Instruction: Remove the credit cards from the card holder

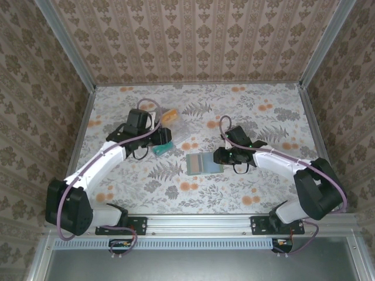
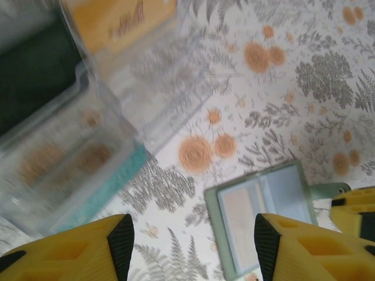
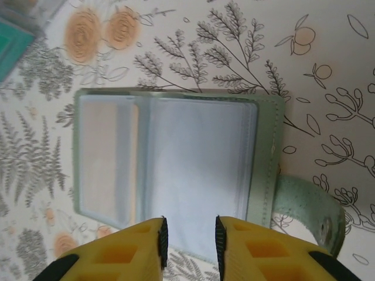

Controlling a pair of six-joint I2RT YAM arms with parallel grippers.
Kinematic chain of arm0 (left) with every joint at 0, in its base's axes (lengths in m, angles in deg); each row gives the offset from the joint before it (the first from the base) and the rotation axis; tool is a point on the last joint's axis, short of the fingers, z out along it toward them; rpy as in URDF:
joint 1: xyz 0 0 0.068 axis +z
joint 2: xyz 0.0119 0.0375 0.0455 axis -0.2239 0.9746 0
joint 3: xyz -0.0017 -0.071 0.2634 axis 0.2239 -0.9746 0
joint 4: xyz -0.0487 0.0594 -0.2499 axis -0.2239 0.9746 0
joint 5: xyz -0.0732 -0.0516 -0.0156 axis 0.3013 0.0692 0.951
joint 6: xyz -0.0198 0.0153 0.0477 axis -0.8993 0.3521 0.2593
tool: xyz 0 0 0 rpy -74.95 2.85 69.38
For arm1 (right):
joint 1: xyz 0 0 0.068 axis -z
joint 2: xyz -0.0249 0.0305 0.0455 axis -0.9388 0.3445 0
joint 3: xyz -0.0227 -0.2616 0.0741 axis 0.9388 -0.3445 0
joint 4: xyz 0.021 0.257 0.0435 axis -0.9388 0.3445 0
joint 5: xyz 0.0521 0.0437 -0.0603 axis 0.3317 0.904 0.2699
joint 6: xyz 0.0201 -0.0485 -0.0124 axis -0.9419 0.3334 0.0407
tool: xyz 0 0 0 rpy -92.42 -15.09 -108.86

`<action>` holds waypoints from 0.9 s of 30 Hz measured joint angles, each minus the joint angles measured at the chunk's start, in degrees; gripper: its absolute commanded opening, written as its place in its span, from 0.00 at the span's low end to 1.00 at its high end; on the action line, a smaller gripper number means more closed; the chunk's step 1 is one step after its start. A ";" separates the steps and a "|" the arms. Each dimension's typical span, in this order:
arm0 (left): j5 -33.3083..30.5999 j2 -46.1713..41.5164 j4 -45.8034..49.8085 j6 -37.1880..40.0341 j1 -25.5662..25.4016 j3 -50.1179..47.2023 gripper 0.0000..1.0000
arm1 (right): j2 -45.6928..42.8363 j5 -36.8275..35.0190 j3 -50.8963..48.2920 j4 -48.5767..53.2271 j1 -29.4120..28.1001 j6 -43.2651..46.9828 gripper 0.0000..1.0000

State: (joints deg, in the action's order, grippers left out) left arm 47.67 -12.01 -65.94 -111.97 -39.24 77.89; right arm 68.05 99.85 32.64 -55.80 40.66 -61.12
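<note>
Nearest, right fingers (image 3: 137,254): yellow, at 6 o'clock of the right wrist view, parted by a narrow gap with nothing clamped. They are hung over the holder's near edge, apparently lined up for a pinch at a pocket.
card holder (image 1: 204,164): laid open and flat on the tabletop (image 1: 263,117), just toward 6 o'clock from its centre. The blue-grey panels are turned upward so the pockets can be reached. Its strap (image 3: 310,205) is splayed at 4 o'clock in the right wrist view.
credit cards (image 2: 240,219): judged to be inside the pockets. A tan-beige face is seen through one window, and none lies loose.
left fingers (image 2: 76,257): spread wide and empty, held at the holder's 10 o'clock, probably placed to pin it down.
clear box (image 2: 88,146): blurred, with a teal item (image 2: 111,187), at the holder's 11 o'clock, apart from it.
Stage: extraction not yet begun. A thin card edge must be caught without the soft holder being lifted.
</note>
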 measured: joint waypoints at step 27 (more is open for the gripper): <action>8.46 17.33 -20.63 -22.86 -12.37 -7.26 0.47 | 6.36 -4.44 0.81 0.11 -6.40 -1.38 0.23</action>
State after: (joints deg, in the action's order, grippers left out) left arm 56.13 5.32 -86.57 -134.83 -51.61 70.63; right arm 74.41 95.41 33.45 -55.70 34.26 -62.50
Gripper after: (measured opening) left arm 0.481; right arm 0.231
